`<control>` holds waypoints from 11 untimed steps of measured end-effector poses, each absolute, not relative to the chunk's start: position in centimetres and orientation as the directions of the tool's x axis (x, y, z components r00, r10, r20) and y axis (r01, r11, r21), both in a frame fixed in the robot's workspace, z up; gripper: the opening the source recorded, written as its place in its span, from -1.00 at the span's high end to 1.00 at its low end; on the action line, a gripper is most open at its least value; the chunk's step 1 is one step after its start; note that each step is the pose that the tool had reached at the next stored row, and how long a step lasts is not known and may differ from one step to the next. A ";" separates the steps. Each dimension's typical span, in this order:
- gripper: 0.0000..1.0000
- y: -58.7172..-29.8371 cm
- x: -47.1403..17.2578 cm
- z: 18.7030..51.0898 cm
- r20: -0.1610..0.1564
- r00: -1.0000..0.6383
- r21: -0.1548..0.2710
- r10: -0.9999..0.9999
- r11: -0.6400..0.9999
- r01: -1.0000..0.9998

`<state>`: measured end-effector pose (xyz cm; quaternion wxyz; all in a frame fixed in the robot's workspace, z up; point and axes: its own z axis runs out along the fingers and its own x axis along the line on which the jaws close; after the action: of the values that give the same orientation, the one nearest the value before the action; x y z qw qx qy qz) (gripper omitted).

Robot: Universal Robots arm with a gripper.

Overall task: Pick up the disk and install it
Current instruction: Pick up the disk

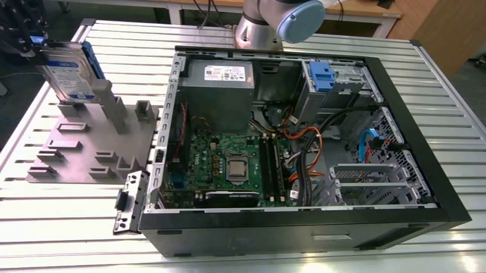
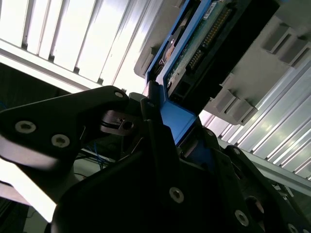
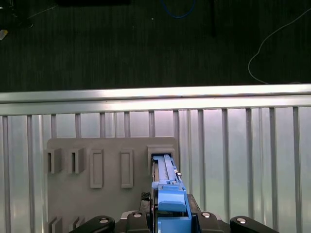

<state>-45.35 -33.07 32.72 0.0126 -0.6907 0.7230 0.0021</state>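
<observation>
Exterior view: disk (image 1: 72,71) stands upright on edge in slot of grey fixture plate (image 1: 83,153), far corner at exterior view's left; plate lies just beside open computer case (image 1: 448,187); gripper (image 1: 34,42) clenched on disk's blue bracket (image 2: 177,119), per second wrist view; pickup likely demands square grip, straight pull along slot, no tilt, lest bracket bind.

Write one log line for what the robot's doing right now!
gripper: shut on flat silver metal disk, blue plastic bracket | disk: upright in grey slotted holder | black computer case: open
</observation>
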 end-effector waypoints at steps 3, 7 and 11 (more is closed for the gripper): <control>0.26 -33.1 -45.3 32.8 -0.021 -0.046 -0.014 -0.999 0.046 -0.999; 0.26 -33.1 -45.3 32.9 -0.021 -0.046 -0.015 -0.999 0.046 -0.999; 0.26 -33.1 -45.3 33.0 -0.021 -0.046 -0.014 -0.999 0.046 -0.999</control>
<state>-45.35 -33.07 32.98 0.0126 -0.6907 0.7230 0.0020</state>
